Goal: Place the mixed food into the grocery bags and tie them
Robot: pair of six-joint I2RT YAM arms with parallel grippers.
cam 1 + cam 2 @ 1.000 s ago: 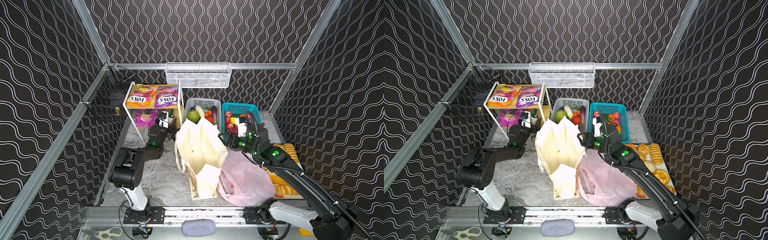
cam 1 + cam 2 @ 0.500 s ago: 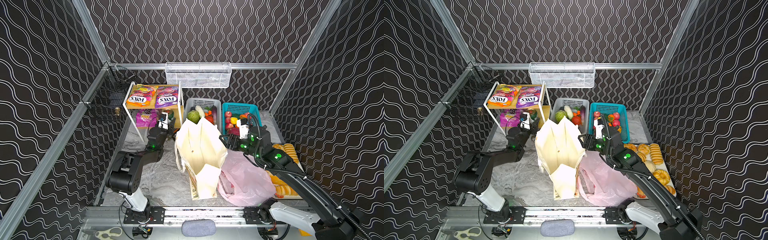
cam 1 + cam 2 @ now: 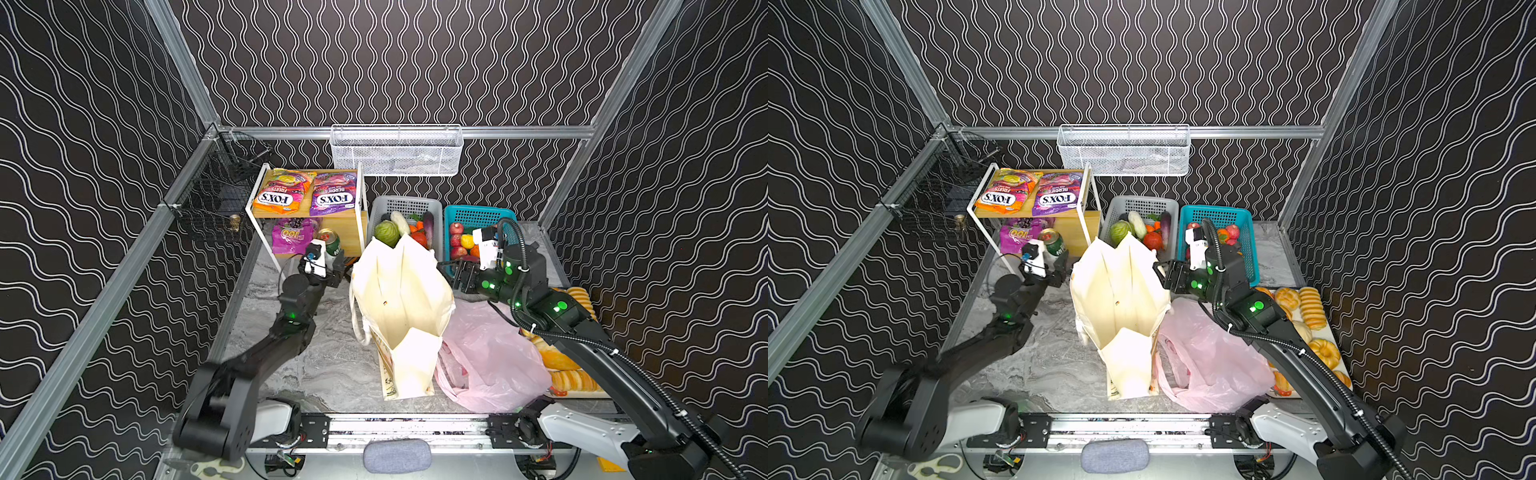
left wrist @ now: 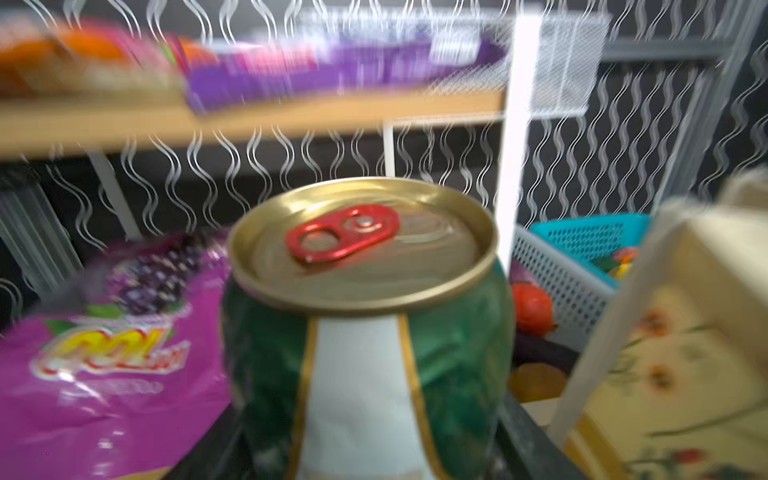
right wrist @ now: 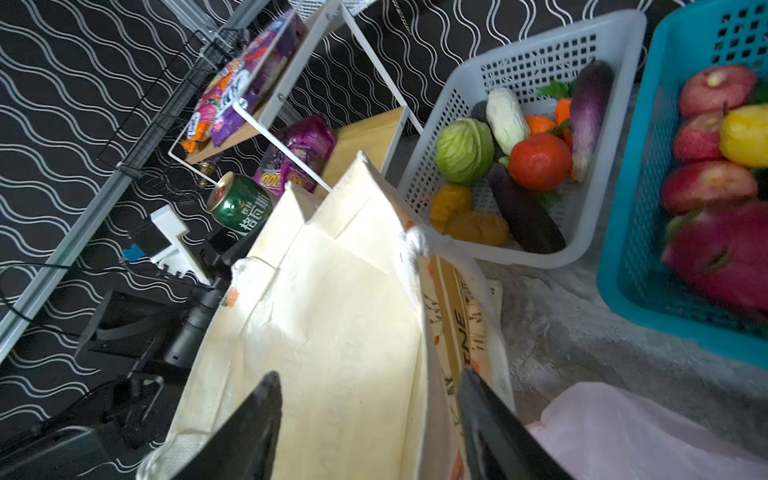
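Observation:
My left gripper is shut on the small green can, which it holds tilted just in front of the lower shelf, beside the cream tote. In the left wrist view the can fills the space between the jaws. A purple packet lies on the lower shelf and a purple FOX'S packet on the upper one. My right gripper is open, straddling the tote's right wall. The pink plastic bag lies crumpled to the tote's right. The dragon fruit and a yellow fruit sit in the teal basket.
A white two-level rack stands at the back left with an orange FOX'S packet on top. A grey basket of vegetables and a teal basket stand behind the tote. A bread tray lies at the right, under the right arm.
The left gripper has closed on the green can at the lower shelf and drawn it forward off the shelf. The right gripper has hardly moved.

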